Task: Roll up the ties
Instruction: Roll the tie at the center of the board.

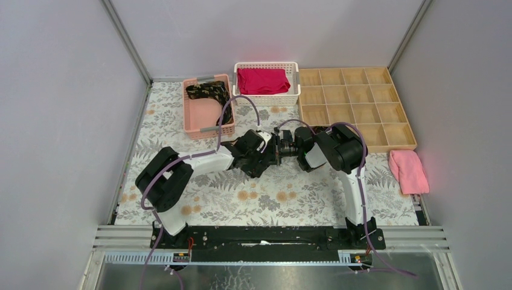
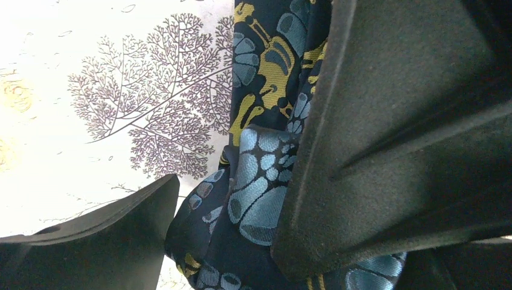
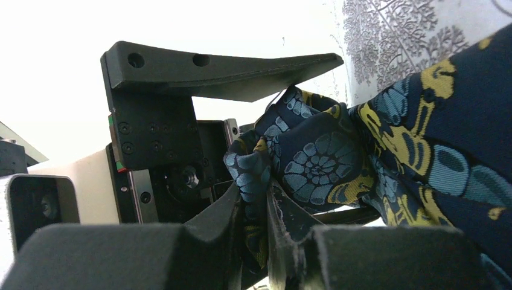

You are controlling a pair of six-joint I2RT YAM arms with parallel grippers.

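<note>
At the near edge of the tabletop [image 1: 265, 199], which was covered in a pale leaf-and-flower print, two robot arms were bolted side by side, and both reached in to meet at the middle. The right gripper [image 3: 265, 208] was nearly closed, and its two dark padded fingers [image 3: 181, 241] pinched a fold of a tie [image 3: 314, 157]. The tie was dark navy with blue flowers and gold leaves. It was bunched between the two grippers and ran off toward the tabletop. The left gripper [image 2: 241, 175] faced the right one and stood wide open. The bunched tie sat between its fingers; one finger [image 3: 223, 66] touched the top of the bundle, and the gripper was not clamped on it. From above, the arms hid most of this tie. To the right, near the table edge, lay a folded pink towel [image 1: 409, 171]. Beyond the grippers, at the far left, stood a pink basket [image 1: 194, 124] with a second tie [image 1: 208, 92] heaped inside, dark with a gold-brown pattern. Just beside it stood a white basket [image 1: 265, 100] holding a folded red cloth [image 1: 262, 80]. At the far right lay a wooden tray [image 1: 356, 109] divided into square compartments.
</note>
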